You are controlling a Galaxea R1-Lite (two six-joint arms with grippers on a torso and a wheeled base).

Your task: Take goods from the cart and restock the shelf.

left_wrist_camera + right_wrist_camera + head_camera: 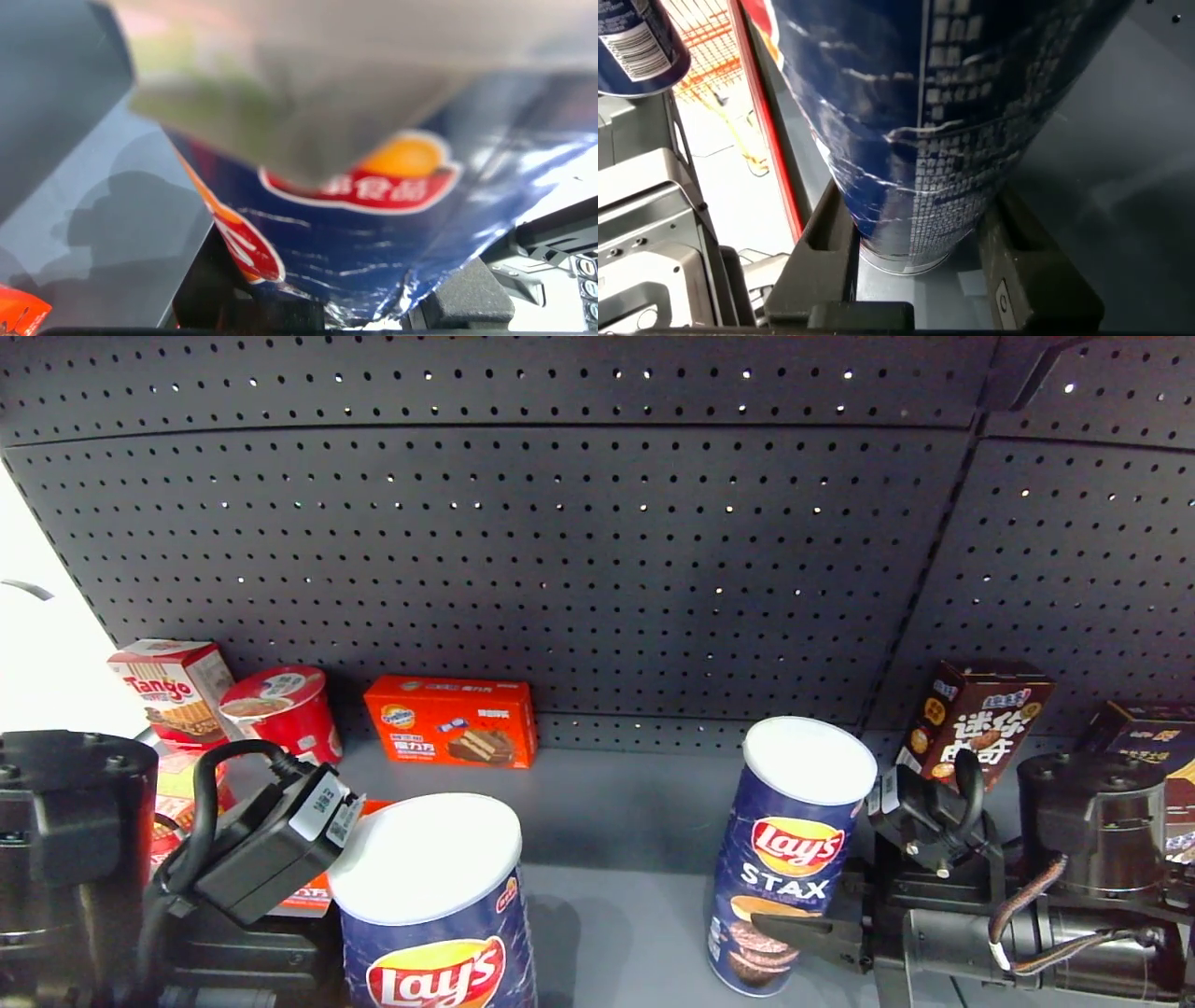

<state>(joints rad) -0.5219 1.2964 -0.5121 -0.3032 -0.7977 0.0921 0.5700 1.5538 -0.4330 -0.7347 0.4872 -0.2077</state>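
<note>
Two blue chip cans with white lids are over the grey shelf (616, 812). The right can (794, 859) stands upright near the shelf's front, and my right gripper (784, 935) is shut on its lower part. In the right wrist view this can (915, 121) sits between both fingers (827, 245). The left can (431, 905) is at the lower left, beside my left wrist. In the left wrist view that can (374, 215) sits tight between the dark fingers (213, 291) of my left gripper (336, 301), which is shut on it.
Along the pegboard back stand a wafer box (173, 691), a red cup (280, 709), an orange box (451, 721) and brown boxes (976, 723) at the right. Bare shelf lies between the two cans. An orange wire cart (710, 56) shows beyond the shelf's red edge.
</note>
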